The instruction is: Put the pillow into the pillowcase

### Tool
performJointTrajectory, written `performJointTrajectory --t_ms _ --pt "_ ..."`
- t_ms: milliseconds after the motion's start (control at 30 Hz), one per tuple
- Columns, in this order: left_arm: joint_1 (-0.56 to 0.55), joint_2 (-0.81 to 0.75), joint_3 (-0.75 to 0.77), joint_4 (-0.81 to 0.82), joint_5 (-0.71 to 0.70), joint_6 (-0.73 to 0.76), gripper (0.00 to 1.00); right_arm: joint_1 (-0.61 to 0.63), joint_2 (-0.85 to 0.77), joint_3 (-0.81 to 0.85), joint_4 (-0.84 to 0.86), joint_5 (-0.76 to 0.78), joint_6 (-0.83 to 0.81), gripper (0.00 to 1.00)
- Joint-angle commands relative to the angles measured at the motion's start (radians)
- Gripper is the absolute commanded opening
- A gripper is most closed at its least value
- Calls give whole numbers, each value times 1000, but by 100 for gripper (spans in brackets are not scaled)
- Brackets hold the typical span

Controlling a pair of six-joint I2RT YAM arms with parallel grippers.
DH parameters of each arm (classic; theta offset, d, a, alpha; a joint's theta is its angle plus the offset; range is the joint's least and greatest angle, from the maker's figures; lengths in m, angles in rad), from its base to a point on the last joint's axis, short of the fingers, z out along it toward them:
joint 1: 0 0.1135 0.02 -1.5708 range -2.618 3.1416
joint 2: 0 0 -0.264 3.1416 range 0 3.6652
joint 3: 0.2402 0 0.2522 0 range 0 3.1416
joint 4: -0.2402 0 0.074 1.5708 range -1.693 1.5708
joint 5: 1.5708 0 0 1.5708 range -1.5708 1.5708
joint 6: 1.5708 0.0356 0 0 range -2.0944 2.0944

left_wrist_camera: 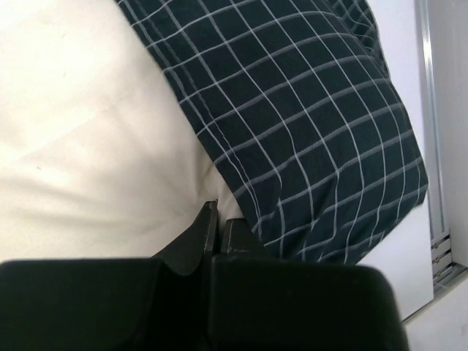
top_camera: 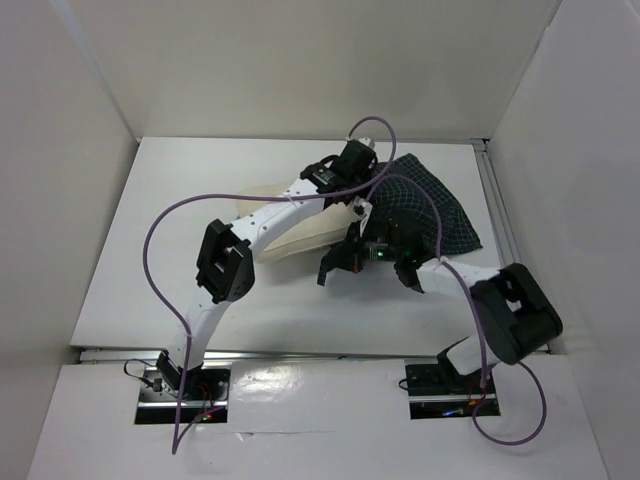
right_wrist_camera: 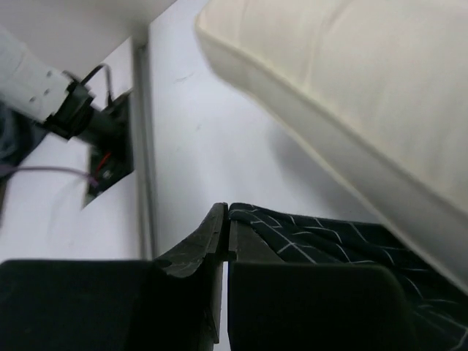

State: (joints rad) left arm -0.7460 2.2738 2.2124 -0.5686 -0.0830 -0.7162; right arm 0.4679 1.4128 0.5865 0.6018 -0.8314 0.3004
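The cream pillow (top_camera: 300, 232) lies mid-table with its right end inside the mouth of the dark checked pillowcase (top_camera: 440, 212). My left gripper (top_camera: 357, 204) is at the upper edge of that mouth. In the left wrist view it (left_wrist_camera: 218, 219) is shut where the pillowcase hem (left_wrist_camera: 292, 131) meets the pillow (left_wrist_camera: 88, 146). My right gripper (top_camera: 328, 270) is at the pillow's near side. In the right wrist view it (right_wrist_camera: 225, 213) is shut on the pillowcase edge (right_wrist_camera: 307, 238), held just under the pillow (right_wrist_camera: 351, 88).
White walls enclose the table on three sides. A metal rail (top_camera: 497, 215) runs along the right edge. The left arm's link (top_camera: 222, 262) and purple cable (top_camera: 160, 225) cross the left half. The left arm's base (right_wrist_camera: 95, 128) shows in the right wrist view.
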Motion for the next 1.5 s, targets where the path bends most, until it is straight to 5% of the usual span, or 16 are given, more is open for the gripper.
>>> performJointTrajectory --t_ms 0,167,200,233,333,400,467,533,700,967,1233,1467 --pt "-6 30 13 153 2 -71 0 70 86 1 260 -432 68 0" --pt "-6 3 -31 141 -2 -36 0 90 19 18 108 -390 -67 0" --pt "-6 -8 -46 127 8 -19 0 90 -50 42 -106 -279 -116 8" --pt "-6 -38 -86 113 8 19 0 90 -86 91 -213 -228 -209 35" --pt "-6 -100 -202 64 38 66 54 90 -248 134 -483 -15 -271 75" --pt "-6 -181 -268 53 38 76 89 90 -332 134 -578 98 -253 84" --pt "-6 -241 -368 35 28 95 100 90 -455 134 -631 282 -213 89" --pt "-6 -324 -413 35 17 104 100 80 -541 124 -677 430 -196 98" --pt "28 -382 -401 -55 -96 106 100 69 -502 216 -766 760 -136 100" --pt "218 -295 -323 -59 -37 97 100 60 -145 441 -754 1153 -207 99" --pt "255 15 27 -111 66 86 100 -58 213 692 -688 1149 -331 92" --pt "243 127 43 -100 39 132 100 -107 451 848 -698 1029 -386 86"
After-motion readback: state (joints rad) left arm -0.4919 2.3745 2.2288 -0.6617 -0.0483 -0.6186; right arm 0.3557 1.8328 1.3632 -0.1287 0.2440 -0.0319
